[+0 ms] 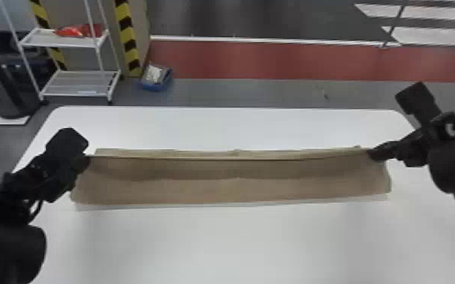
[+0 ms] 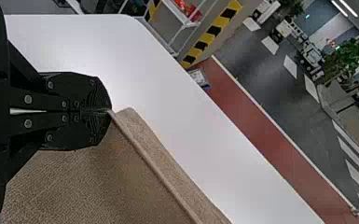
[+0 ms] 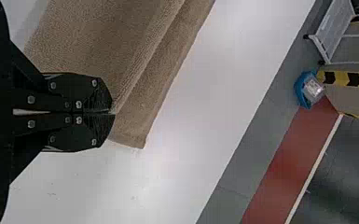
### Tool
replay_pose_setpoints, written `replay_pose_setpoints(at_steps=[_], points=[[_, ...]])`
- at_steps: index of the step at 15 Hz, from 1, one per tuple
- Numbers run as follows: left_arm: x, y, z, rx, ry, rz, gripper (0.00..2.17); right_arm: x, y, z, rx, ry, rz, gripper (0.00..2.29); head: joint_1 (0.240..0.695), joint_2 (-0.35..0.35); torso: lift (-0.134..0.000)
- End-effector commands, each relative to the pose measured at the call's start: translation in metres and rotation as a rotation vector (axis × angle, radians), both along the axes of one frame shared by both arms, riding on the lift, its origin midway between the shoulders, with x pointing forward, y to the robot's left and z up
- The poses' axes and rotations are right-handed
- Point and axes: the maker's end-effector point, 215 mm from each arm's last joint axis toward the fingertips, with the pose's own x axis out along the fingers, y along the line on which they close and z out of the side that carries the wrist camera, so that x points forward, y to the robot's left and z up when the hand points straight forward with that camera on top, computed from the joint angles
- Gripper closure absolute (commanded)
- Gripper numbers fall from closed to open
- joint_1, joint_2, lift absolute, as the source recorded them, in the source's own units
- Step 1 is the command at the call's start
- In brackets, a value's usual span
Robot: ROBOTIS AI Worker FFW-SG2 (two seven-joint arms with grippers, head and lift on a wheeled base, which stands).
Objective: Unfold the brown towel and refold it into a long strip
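The brown towel lies as a long, narrow band across the table, its upper layer's far edge lifted and drawn straight between both grippers. A lighter strip of the lower layer shows beyond that edge. At the left end my left gripper holds one corner; in the left wrist view the left gripper is shut on the towel. At the right end my right gripper has the other corner; in the right wrist view the right gripper is shut on the towel.
The white table extends in front of and behind the towel. On the floor past its far edge stand a white shelf rack with a red item and a blue bin. Striped posts rise beside the rack.
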Motion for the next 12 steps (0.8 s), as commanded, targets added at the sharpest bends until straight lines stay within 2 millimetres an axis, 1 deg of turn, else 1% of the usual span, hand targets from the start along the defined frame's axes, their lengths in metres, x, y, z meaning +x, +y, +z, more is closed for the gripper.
replay_pose_setpoints(at_steps=[1,2,3,4,5,7,8,9,10,11,12], points=[[0.001,-0.007,-0.002,0.001,0.001,-0.014,1.91,0.004,-0.008,-0.005,-0.052,0.006,0.002,1.71,0.695,-0.064,-0.123],[0.001,-0.008,-0.001,0.003,-0.001,-0.017,1.91,0.006,-0.01,-0.006,-0.059,0.002,-0.007,1.25,0.695,-0.069,-0.123],[0.001,-0.01,-0.003,0.002,0.001,-0.022,1.91,0.008,-0.012,-0.008,-0.077,-0.007,-0.024,0.58,0.695,-0.075,-0.123],[0.001,-0.011,-0.003,0.002,-0.002,-0.024,1.91,0.01,-0.015,-0.008,-0.102,-0.015,-0.041,0.07,0.695,-0.08,-0.123],[0.001,-0.011,-0.004,0.002,-0.001,-0.022,1.91,0.013,-0.019,-0.008,-0.128,-0.032,-0.069,0.0,0.695,-0.084,-0.123],[0.002,-0.011,-0.004,0.002,-0.006,-0.02,1.91,0.018,-0.031,-0.005,-0.169,-0.065,-0.121,0.01,0.695,-0.092,-0.123],[0.001,-0.011,-0.005,0.001,-0.004,-0.019,1.87,0.019,-0.035,-0.004,-0.182,-0.075,-0.136,0.04,0.695,-0.1,-0.123],[0.001,-0.011,-0.005,0.0,-0.01,-0.017,1.69,0.018,-0.036,-0.005,-0.179,-0.074,-0.149,0.04,0.695,-0.103,-0.123],[0.0,-0.011,-0.006,0.003,-0.015,-0.016,1.28,0.016,-0.038,-0.007,-0.172,-0.072,-0.154,0.05,0.695,-0.106,-0.123],[-0.001,-0.011,-0.007,-0.005,-0.02,-0.01,0.39,0.013,-0.041,-0.009,-0.164,-0.073,-0.163,0.05,0.695,-0.107,-0.123],[-0.001,-0.009,-0.007,-0.009,-0.029,0.001,0.0,0.01,-0.043,-0.009,-0.157,-0.074,-0.172,0.05,0.695,-0.108,-0.123]])
